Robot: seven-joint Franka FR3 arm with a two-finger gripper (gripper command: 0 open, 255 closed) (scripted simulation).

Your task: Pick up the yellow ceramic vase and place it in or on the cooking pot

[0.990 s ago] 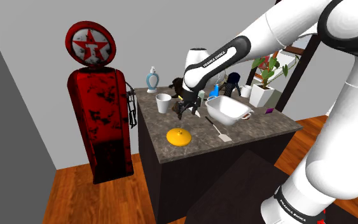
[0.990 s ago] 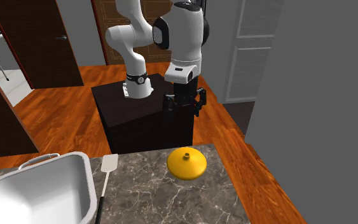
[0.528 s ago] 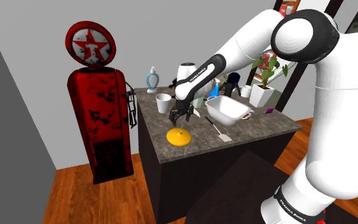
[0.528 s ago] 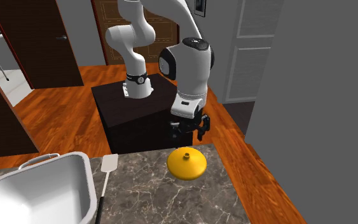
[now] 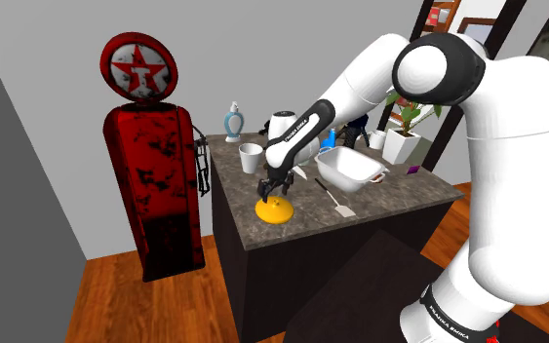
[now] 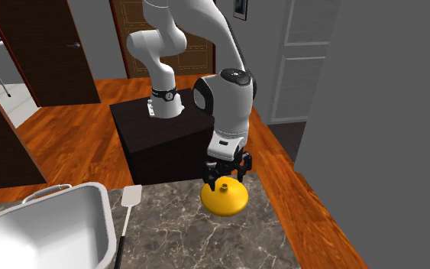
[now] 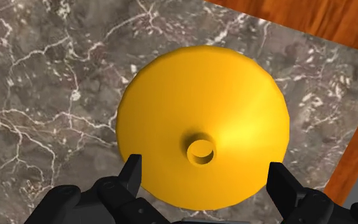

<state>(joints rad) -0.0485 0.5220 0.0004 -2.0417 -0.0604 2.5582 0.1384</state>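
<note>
Worktop (image 5: 399, 195): grey marble, hard on anything dropped. Cooking pot (image 5: 343, 178): white, open-topped, well in from the edges. Yellow vase (image 7: 203, 102): near the corner on the edge facing my stand; a squat dome with a short neck. Probably rigid, slick, chippable, light. Spatula (image 6: 127, 210) lies between vase and pot; carry over it. Gripper (image 7: 204, 164) spread wide, empty, astride the dome. Neck looks the surer hold.

I see a squat, dome-shaped yellow vase (image 5: 275, 209) upright on the marbled counter (image 5: 409, 192), well apart from the white two-handled cooking pot (image 5: 344, 176).
</note>
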